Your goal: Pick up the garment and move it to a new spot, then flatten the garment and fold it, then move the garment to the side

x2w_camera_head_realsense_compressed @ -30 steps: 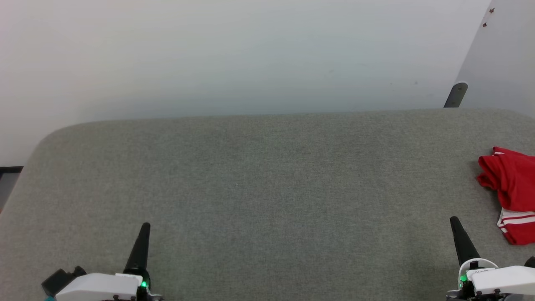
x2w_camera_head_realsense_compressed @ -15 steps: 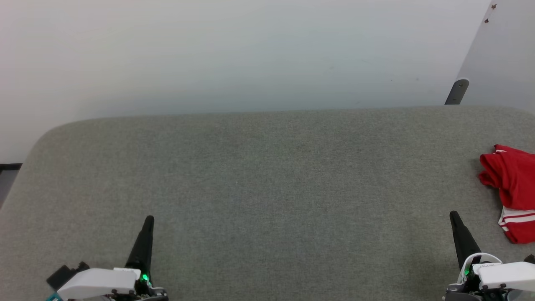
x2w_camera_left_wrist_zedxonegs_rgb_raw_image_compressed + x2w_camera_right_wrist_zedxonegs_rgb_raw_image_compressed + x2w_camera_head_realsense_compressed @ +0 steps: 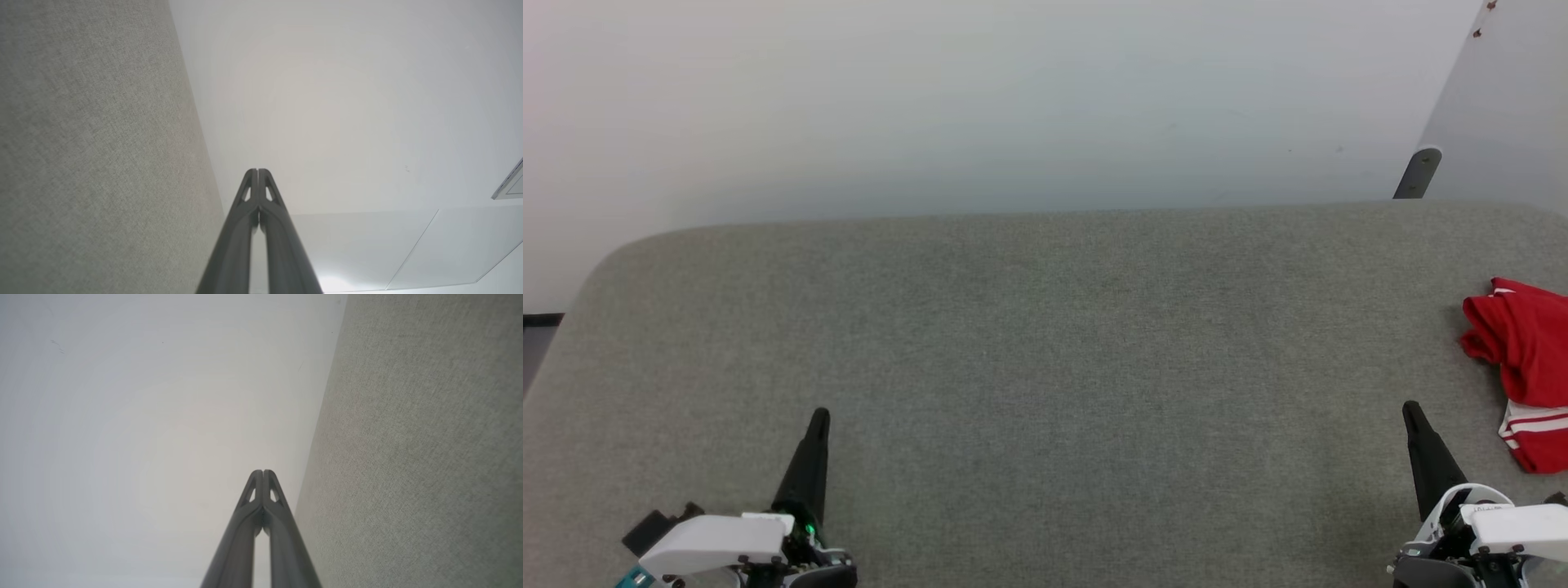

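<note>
The garment [image 3: 1525, 359] lies just right of the right fingers [image 3: 1427, 457], far from the left fingers [image 3: 807, 465]. Both pairs are pressed together.

The garment [image 3: 1525, 347] lies at the right end of the table [image 3: 1045, 327], and the picture's edge cuts it off. It is bunched up, so its front is hidden. The table's far edge hides the foot of a dark post [image 3: 1418, 173]. Tiny dots [image 3: 1476, 33] high above the table's right end are too small to tell.
</note>
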